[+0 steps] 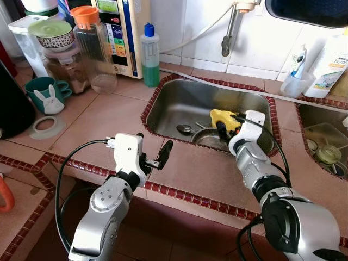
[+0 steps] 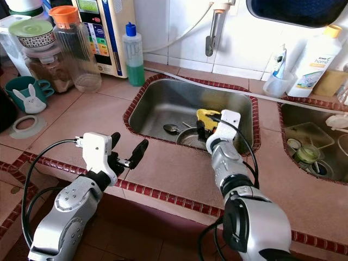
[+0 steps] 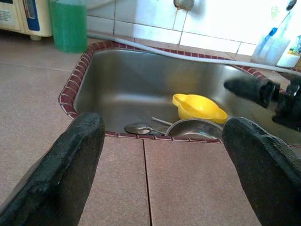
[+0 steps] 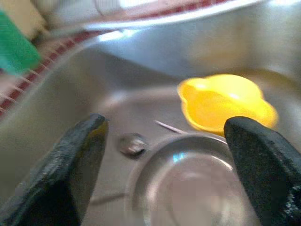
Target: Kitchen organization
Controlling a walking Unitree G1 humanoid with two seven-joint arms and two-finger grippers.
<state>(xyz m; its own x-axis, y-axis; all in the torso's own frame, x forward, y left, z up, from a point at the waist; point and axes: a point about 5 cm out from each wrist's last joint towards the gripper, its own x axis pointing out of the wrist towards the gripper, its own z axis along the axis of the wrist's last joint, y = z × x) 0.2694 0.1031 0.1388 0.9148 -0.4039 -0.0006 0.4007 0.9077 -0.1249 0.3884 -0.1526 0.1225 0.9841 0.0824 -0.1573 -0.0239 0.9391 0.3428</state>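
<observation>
The right gripper [image 4: 164, 160] hangs inside the sink [image 1: 163, 103], fingers spread wide and holding nothing. Directly below it sits a steel bowl [image 4: 188, 183]. A yellow bowl [image 4: 223, 101] lies just behind the steel one, and a spoon [image 3: 141, 128] lies beside the steel bowl on the sink floor. The right wrist view is blurred, so which of the two bowls is the target cannot be fixed; the steel bowl sits most nearly between the fingers.

Procedure for the grasp:
1. Lower one finger inside the bowl and one outside, so the rim passes between them.
2. Close on the rim wall, not across the full bowl, which looks too wide for the opening.
3. Steel is probably slippery when wet; grip firmly before lifting.
4. Lift straight up, clear of the yellow bowl and the sink edge.

The left gripper [image 1: 155, 155] hovers over the counter [image 1: 98, 119] before the sink, open and empty.
</observation>
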